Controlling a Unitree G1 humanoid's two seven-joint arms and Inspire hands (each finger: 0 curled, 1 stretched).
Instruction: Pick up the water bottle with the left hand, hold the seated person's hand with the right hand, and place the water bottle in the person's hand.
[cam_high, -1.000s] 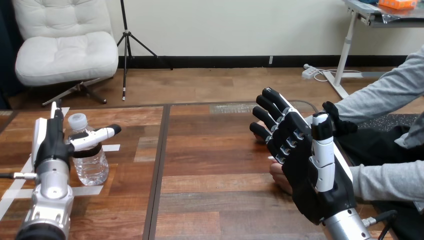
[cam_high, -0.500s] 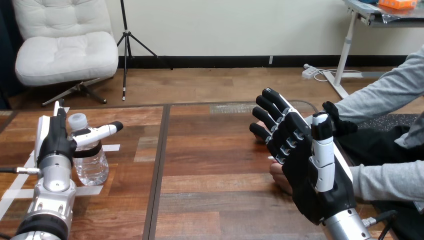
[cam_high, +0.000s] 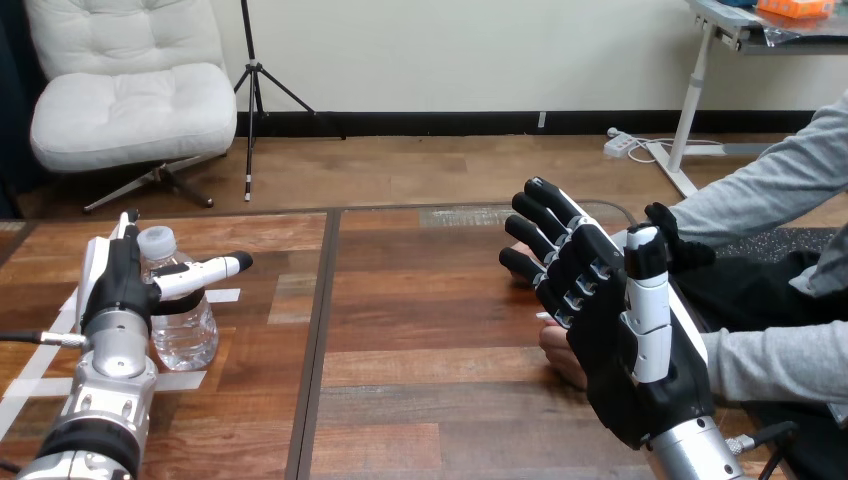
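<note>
The water bottle (cam_high: 185, 335) is seen standing on the table (cam_high: 420, 300), flanked but not gripped by the uncurled left hand (cam_high: 120, 290), while the person's hand (cam_high: 557, 352) is merely overlapped, not clasped, by the outstretched right hand (cam_high: 615, 340).

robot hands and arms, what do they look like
The left hand and right hand are black, with jointed black-and-white fingers and white shell edges. The left forearm and right forearm are round silver metal.
</note>
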